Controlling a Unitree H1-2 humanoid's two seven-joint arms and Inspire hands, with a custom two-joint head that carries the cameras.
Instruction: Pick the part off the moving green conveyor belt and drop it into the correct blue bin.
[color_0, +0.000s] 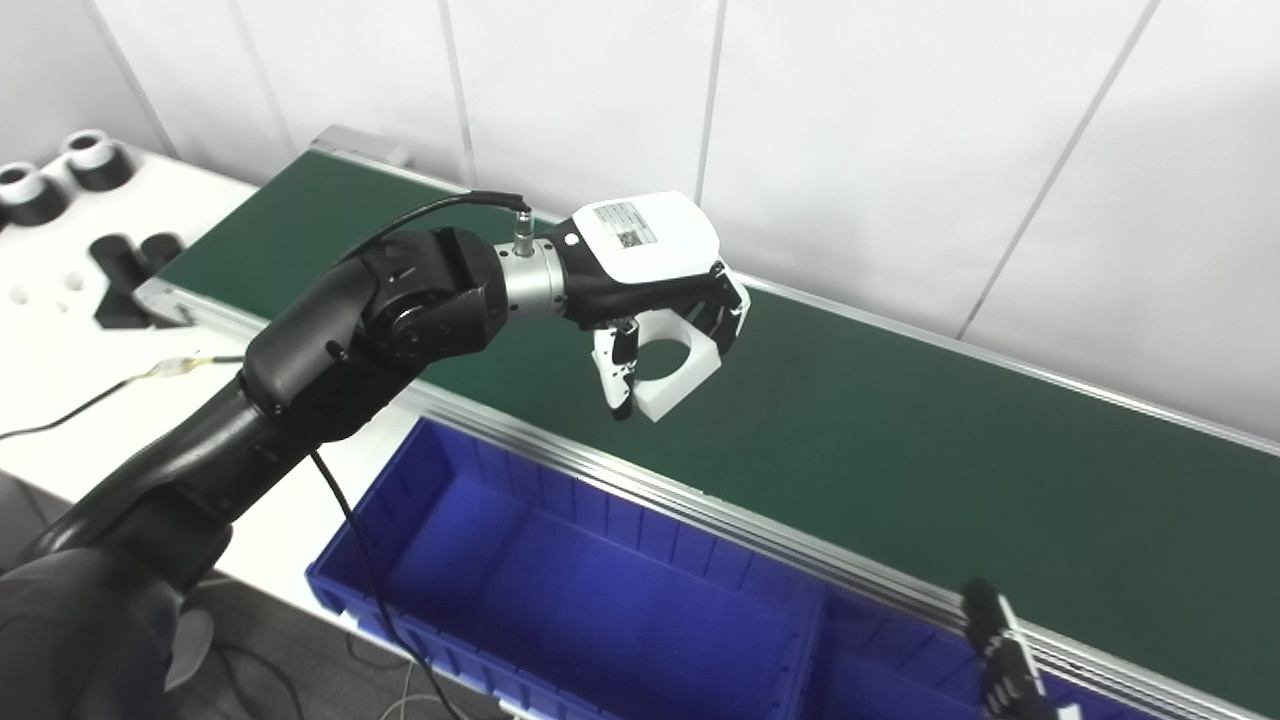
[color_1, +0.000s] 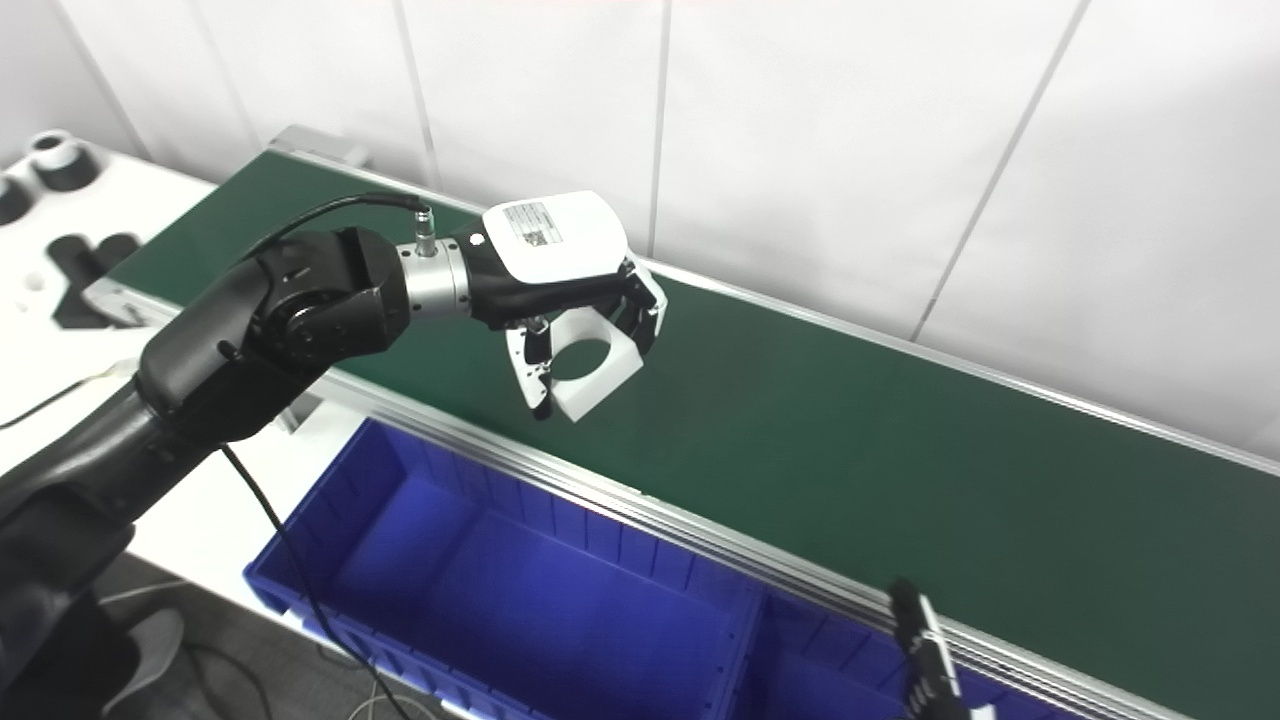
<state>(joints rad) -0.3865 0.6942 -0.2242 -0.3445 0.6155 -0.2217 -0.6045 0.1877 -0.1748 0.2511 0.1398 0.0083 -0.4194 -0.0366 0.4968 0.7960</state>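
Note:
My left hand (color_0: 655, 300) reaches over the green conveyor belt (color_0: 900, 440) and is shut on a white block part with a round hole (color_0: 672, 370), also seen in the right eye view (color_1: 590, 368). Fingers and thumb wrap its sides, and it hangs well above the belt. A blue bin (color_0: 560, 580) with a divider lies below the belt's near rail, in front of the hand. Only a dark fingertip of my right hand (color_0: 1005, 655) shows at the bottom right, over the bin's right compartment.
The belt's aluminium rail (color_0: 700, 510) runs between belt and bin. A white table on the left holds black and white round parts (color_0: 60, 175) and a black foam holder (color_0: 130, 270). A black cable (color_0: 360, 570) hangs from the left arm. A white panelled wall stands behind.

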